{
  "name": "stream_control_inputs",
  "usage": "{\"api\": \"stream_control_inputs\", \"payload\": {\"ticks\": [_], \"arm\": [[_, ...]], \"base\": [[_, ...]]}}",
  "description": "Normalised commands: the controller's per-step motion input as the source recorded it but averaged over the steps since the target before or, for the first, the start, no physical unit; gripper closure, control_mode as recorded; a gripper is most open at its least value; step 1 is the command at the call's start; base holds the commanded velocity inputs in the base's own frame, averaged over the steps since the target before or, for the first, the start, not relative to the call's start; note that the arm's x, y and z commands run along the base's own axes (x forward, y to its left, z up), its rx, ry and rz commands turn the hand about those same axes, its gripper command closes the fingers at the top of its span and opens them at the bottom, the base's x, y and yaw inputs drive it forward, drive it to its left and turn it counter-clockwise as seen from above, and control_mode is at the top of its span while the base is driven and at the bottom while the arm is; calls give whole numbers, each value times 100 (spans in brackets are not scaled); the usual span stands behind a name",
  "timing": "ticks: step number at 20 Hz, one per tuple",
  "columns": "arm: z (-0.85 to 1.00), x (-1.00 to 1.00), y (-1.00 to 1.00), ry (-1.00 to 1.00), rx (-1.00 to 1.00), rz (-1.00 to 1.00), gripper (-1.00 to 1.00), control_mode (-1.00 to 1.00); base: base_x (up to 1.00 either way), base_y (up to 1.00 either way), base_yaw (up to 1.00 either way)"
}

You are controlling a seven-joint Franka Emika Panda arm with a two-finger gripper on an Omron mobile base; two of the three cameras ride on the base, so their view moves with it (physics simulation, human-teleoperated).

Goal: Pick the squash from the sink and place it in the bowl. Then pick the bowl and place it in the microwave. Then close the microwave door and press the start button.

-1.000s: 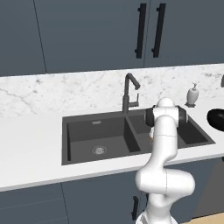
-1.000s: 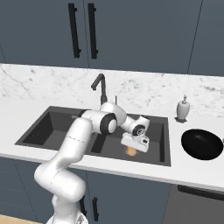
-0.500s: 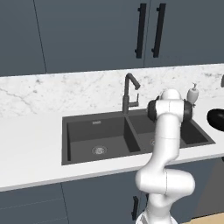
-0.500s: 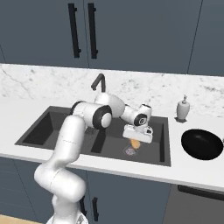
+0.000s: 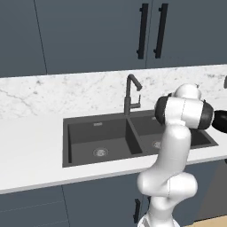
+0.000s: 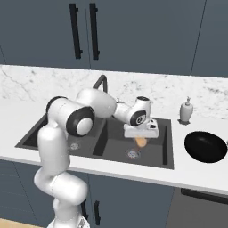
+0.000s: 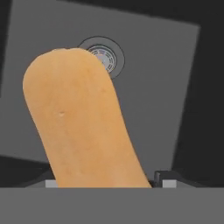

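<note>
My gripper (image 6: 141, 137) is shut on the orange-tan squash (image 6: 141, 142) and holds it in the air over the right basin of the dark sink (image 6: 160, 151). In the hand view the squash (image 7: 83, 122) stands large between the jaws of the gripper (image 7: 103, 179), with the basin's round drain (image 7: 105, 56) below it. The black bowl (image 6: 205, 147) sits on the counter right of the sink, apart from the gripper. The microwave and its door are out of view.
A tall dark faucet (image 6: 100, 83) rises behind the divider between the basins, close to my arm. A white soap dispenser (image 6: 186, 111) stands on the marble counter (image 5: 31, 155) behind the bowl. Dark cabinets hang above.
The gripper has risen out of the right basin with the squash in it and shifted slightly to the right. The upper arm has swung along with it.
</note>
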Motion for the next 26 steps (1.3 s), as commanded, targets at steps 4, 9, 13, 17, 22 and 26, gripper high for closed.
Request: {"api": "stream_control_inputs", "payload": {"ticks": [4,9,13,17,22,26], "arm": [[100,-52,-28,-20,-14,3,100,-100],[100,-12,-56,-17,-8,1,100,-100],[100,0,-80,-10,-2,0,100,-100],[60,1,-99,1,0,0,100,-100],[3,11,-100,11,0,-3,100,-100],[-4,10,-100,11,0,-1,100,-100]], "base": [[0,0,0],[0,0,0],[0,0,0],[0,0,0],[0,0,0],[0,0,0]]}}
